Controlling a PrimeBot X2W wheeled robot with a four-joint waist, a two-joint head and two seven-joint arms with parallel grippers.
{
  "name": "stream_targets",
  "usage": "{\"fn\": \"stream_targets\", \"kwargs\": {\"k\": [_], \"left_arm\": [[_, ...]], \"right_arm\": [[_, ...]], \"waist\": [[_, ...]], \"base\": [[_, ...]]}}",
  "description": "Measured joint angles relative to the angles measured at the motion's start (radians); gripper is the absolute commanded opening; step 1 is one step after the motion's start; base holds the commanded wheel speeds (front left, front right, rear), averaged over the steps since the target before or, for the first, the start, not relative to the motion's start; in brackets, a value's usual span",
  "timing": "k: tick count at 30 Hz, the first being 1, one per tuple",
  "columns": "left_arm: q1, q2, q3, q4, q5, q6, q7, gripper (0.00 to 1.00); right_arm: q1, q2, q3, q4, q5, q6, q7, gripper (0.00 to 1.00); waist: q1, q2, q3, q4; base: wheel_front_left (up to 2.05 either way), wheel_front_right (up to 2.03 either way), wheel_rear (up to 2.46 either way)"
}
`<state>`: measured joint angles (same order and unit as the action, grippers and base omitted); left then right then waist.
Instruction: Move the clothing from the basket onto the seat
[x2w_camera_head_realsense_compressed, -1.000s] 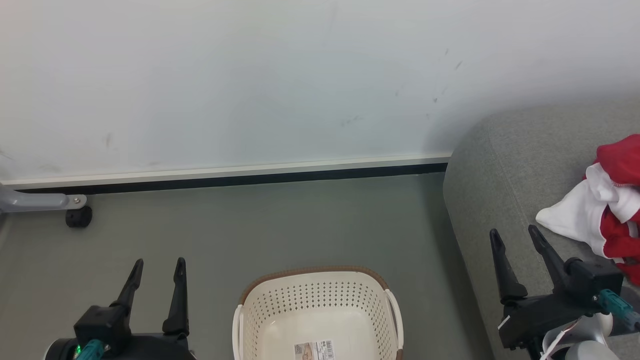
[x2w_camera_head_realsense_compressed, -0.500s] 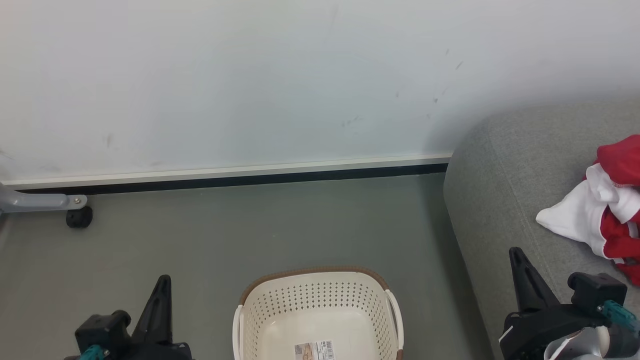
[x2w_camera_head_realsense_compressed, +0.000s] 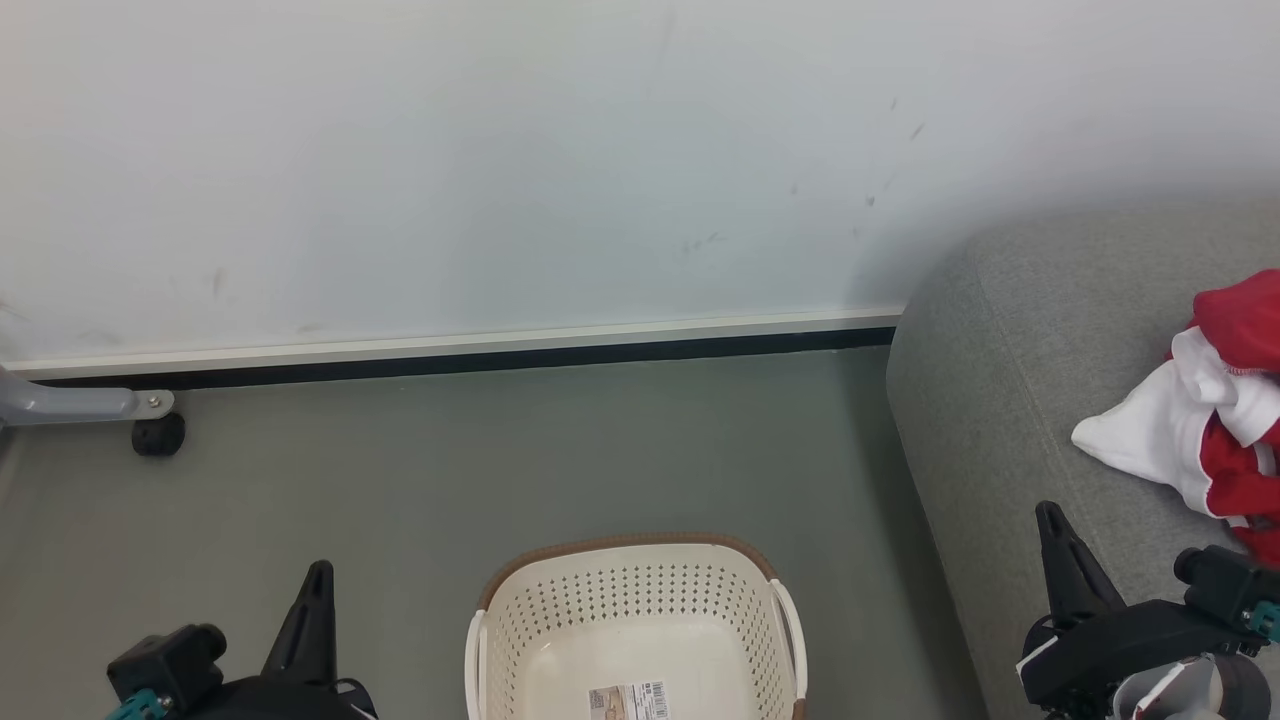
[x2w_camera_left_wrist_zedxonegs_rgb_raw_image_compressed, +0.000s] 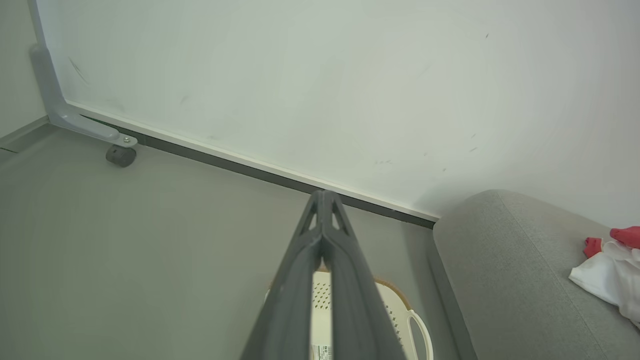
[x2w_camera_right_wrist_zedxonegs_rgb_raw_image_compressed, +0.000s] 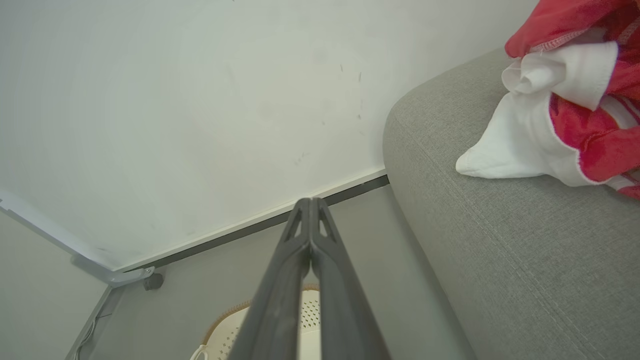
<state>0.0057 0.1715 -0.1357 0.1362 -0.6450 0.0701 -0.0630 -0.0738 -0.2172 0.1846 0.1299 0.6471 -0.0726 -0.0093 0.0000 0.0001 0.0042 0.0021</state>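
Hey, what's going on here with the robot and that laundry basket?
The robot's job is likely moving laundry from the grey sofa at its right to the laundry basket on the floor. The red and white clothing lies heaped on the sofa, and the part of the basket in view holds only a label. The left gripper and right gripper hang low on either side of the basket, jaws shut on nothing, so the job looks yet to start.

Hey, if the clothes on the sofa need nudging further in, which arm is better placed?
Right, probably. The right gripper is beside the sofa, close to the clothes; the left gripper is on the far side of the basket, over the floor. Both are shut.
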Motion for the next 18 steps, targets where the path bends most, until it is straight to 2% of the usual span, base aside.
{"fn": "stream_targets", "kwargs": {"k": [18], "left_arm": [[-0.020,-0.031,0.057,0.039,-0.236,-0.045,0.044,0.00]], "right_arm": [[-0.002,0.042,-0.078,0.039,0.233,0.044,0.031,0.00]], "waist": [[0.0000,0.0000,-0.001,0.000]], "base": [[0.00,0.00,0.00]]}}
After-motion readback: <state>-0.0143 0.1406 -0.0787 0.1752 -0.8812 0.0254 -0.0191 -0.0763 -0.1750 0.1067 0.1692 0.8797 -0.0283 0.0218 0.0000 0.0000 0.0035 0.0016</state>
